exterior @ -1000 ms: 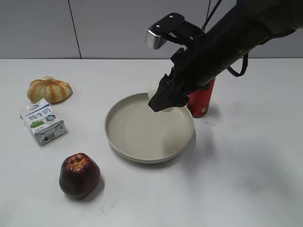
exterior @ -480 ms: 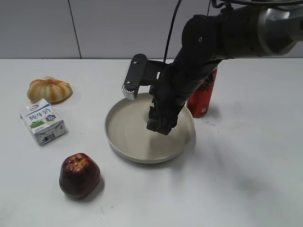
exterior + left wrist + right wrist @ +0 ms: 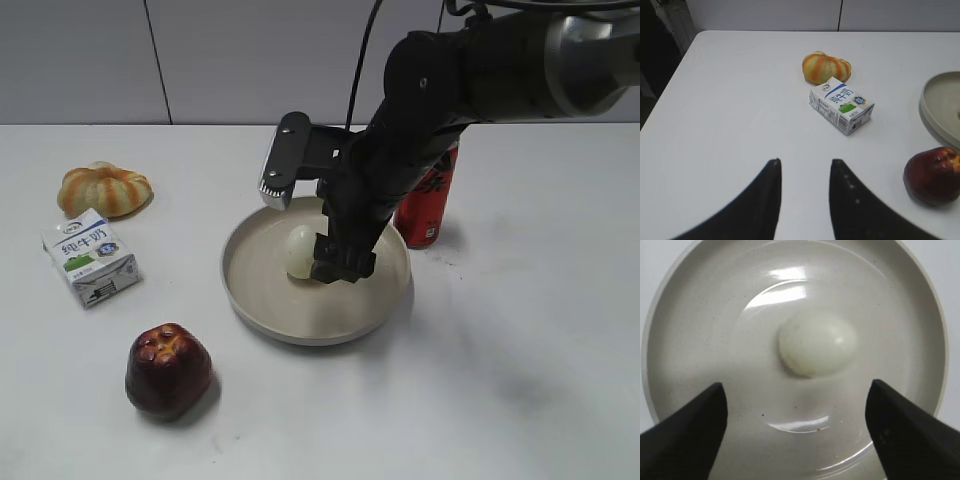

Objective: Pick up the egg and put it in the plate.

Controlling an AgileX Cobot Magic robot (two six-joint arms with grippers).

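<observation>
The pale cream egg lies on the floor of the beige plate, near its middle; it also shows in the right wrist view inside the plate. My right gripper hangs just over the plate, right beside the egg, its jaws wide open and empty, the egg lying free just beyond the fingertips. My left gripper is open and empty over bare table at the left; the plate's rim shows at the right edge of the left wrist view.
A dark red apple sits in front of the plate's left side. A milk carton and a pumpkin-shaped bun lie at the left. A red can stands right behind the plate, next to my right arm.
My right arm has swung down from above the plate's far rim into the plate. Its jaws have opened and the egg now lies free on the plate.
</observation>
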